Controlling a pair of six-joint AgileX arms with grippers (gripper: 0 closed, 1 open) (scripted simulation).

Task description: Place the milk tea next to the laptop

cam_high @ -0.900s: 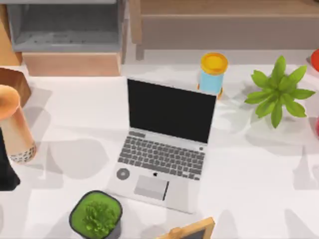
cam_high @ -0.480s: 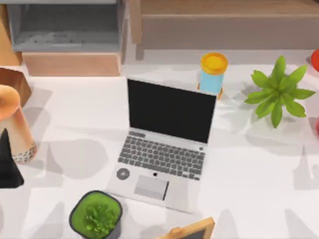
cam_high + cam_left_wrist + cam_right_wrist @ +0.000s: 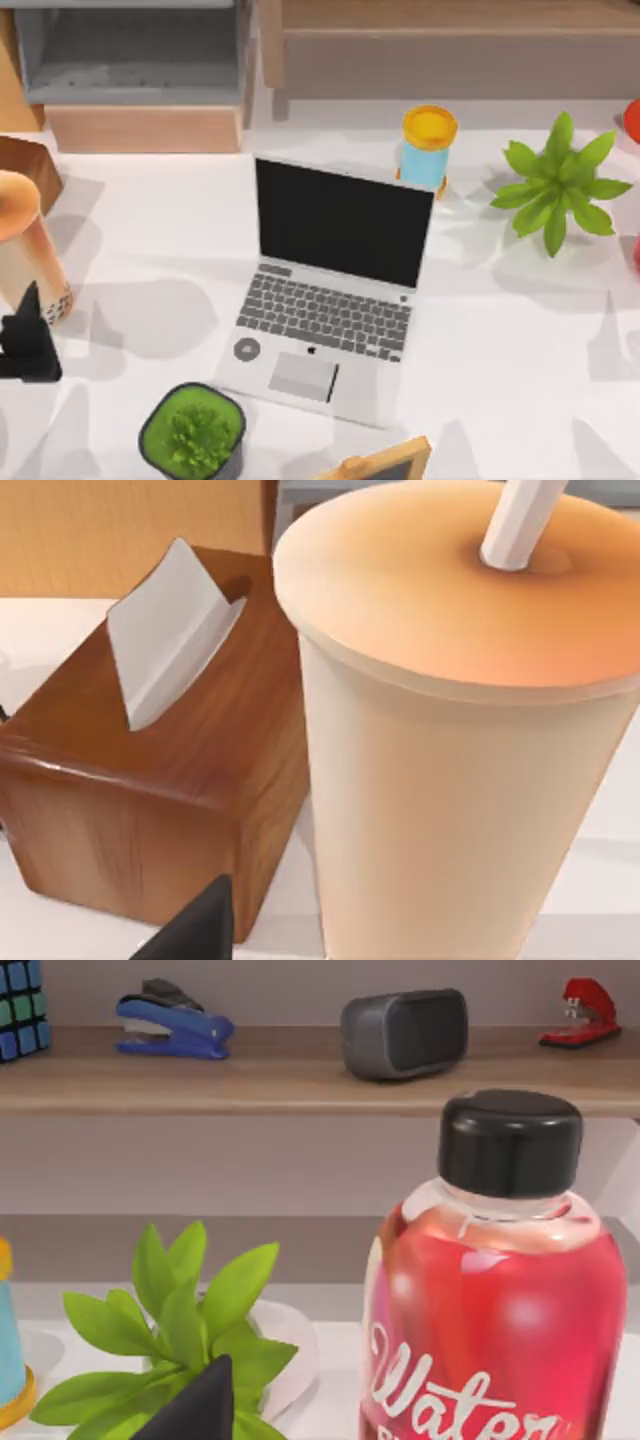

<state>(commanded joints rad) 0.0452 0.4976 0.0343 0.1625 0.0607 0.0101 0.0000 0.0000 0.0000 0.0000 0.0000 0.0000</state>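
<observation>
The milk tea [image 3: 28, 250] stands at the table's far left, a peach-tan cup with dark pearls at its base and an orange lid; it looms close in the left wrist view [image 3: 450, 780], white straw up. My left gripper [image 3: 25, 338] sits just in front of the cup, open and not touching it; one dark fingertip [image 3: 195, 930] shows. The silver laptop [image 3: 330, 300] lies open in the middle, well to the right of the cup. My right arm is parked off the right side, with one fingertip [image 3: 195, 1405] in its wrist view.
A wooden tissue box [image 3: 30, 165] stands right behind the cup. A potted plant [image 3: 195, 430] sits front left of the laptop, a blue cylinder with yellow lid [image 3: 428, 145] behind it, a leafy plant [image 3: 555, 185] and a red water bottle [image 3: 495, 1300] at right.
My left gripper has slid in from the left edge toward the base of the cup. The cup, the laptop and the right arm have not moved.
</observation>
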